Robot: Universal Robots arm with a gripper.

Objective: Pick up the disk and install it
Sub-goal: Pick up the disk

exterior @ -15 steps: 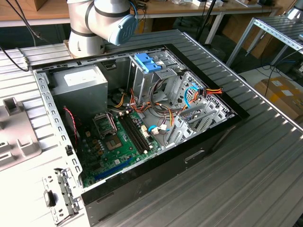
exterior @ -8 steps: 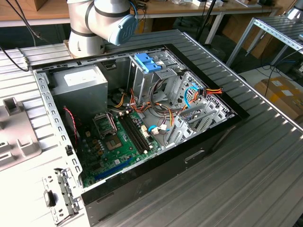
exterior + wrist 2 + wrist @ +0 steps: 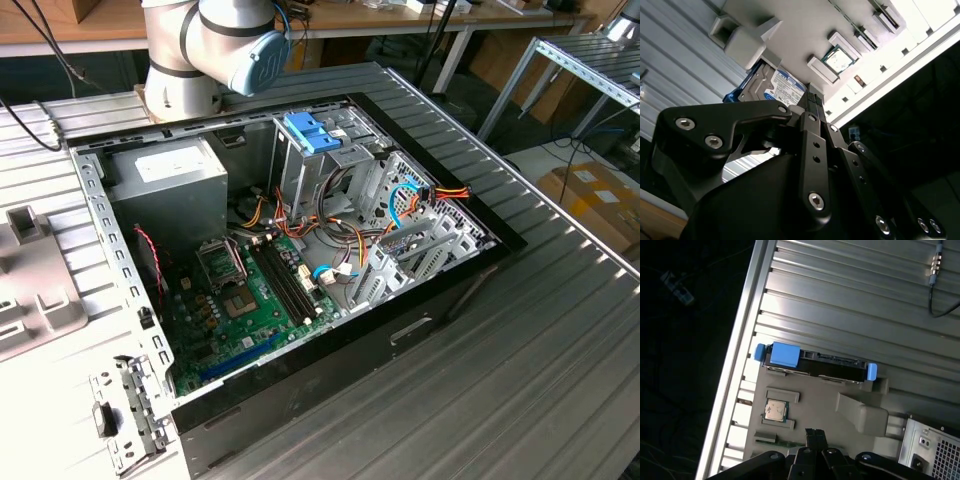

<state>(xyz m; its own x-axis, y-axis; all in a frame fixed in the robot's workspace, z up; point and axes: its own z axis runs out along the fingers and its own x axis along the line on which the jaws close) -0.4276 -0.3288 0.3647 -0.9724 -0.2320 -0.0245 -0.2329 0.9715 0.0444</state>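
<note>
On the ribbed metal tabletop, the disk at a grey tray edge, hand closed, empty.

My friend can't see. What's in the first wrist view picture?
A grey disk in a blue carrier sits at the edge of a pale grey tray on a ribbed metal table. A square chip sits in the tray, and the shut black gripper hovers over it.

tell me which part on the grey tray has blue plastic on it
The disk, framed by a light-blue carrier at the tray's edge; the processor chip is bare silver and green.
</note>
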